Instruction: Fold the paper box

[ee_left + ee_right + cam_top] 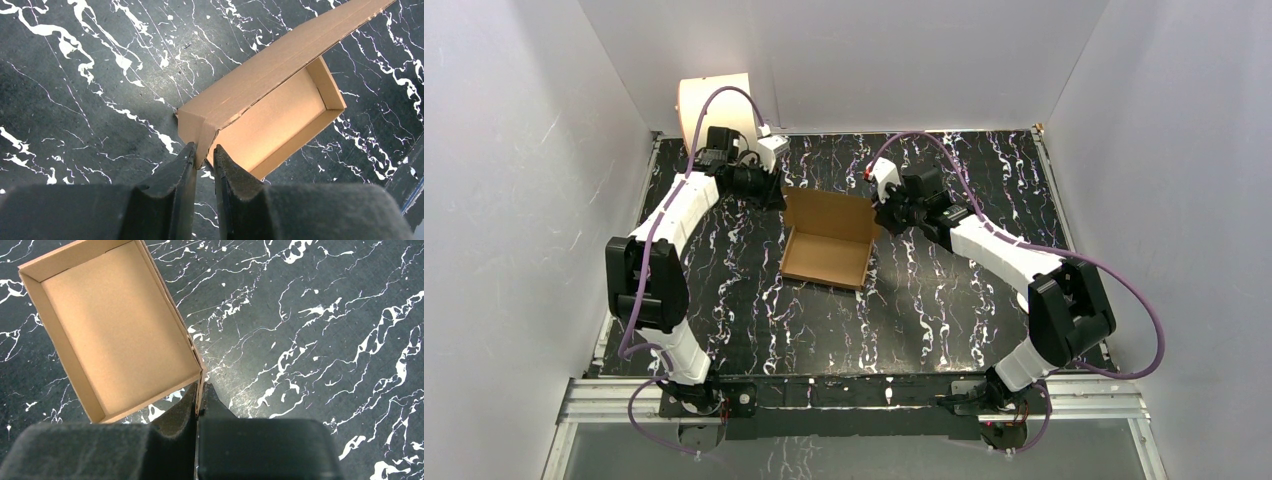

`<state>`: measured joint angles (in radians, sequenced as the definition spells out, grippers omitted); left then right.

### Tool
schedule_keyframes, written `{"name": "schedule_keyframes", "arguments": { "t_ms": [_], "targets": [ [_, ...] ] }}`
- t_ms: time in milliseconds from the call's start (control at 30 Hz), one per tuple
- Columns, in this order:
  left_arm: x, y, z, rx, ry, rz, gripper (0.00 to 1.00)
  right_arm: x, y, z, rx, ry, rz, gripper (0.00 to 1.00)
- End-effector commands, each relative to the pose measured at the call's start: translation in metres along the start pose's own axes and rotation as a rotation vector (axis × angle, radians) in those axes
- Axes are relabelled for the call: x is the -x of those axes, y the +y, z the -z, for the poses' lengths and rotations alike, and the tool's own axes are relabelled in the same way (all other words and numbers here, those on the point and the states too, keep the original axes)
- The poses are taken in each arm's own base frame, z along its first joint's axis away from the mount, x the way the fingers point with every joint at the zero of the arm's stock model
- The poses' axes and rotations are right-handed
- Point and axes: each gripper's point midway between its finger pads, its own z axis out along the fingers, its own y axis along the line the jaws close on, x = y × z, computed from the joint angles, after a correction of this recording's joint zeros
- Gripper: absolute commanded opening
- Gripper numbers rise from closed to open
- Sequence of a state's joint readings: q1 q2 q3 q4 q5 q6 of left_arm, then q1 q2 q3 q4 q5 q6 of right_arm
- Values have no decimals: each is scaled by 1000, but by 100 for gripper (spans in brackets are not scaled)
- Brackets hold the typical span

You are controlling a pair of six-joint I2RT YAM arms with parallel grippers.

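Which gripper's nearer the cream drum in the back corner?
Left. The left gripper is part open around the paper box at its far-left corner, close to the drum; the right gripper pinches the far-right corner, across the box from it.

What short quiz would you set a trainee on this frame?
1. True or false: the box is folded shut.
2. The right gripper is: A, shut on a box corner; B, open above the box; C, holding a cup.
3. Fill in: between the fingers of the left gripper sits a box ____.
Key: 1 false, the tray lies open; 2 A; 3 corner.
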<state>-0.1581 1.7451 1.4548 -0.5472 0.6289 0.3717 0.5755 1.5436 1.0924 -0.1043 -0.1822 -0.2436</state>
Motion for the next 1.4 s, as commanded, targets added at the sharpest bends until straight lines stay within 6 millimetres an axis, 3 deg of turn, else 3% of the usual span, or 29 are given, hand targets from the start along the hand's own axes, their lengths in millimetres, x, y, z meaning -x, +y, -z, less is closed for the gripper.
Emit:
{"name": "schedule_keyframes", "arguments": {
  "t_ms": [0,167,300,600,867,1200,1367],
  "targets": [
    [15,-6,5,-23,-64,-53,20,36,4,2,43,-99,37,0],
    [19,8,7,58,-73,-75,29,35,5,-1,54,-95,36,0],
    [19,10,9,73,-76,-92,30,34,6,-3,60,-94,34,0],
    [12,12,0,46,-51,-107,29,38,9,-4,83,-98,45,0],
    [7,14,3,72,-35,-113,24,36,8,-7,83,-92,44,0],
    [-3,15,14,121,0,-129,26,37,3,-9,62,-90,49,0],
    [-1,13,10,96,-6,-125,19,36,4,-9,65,-86,52,0]
  ]
}}
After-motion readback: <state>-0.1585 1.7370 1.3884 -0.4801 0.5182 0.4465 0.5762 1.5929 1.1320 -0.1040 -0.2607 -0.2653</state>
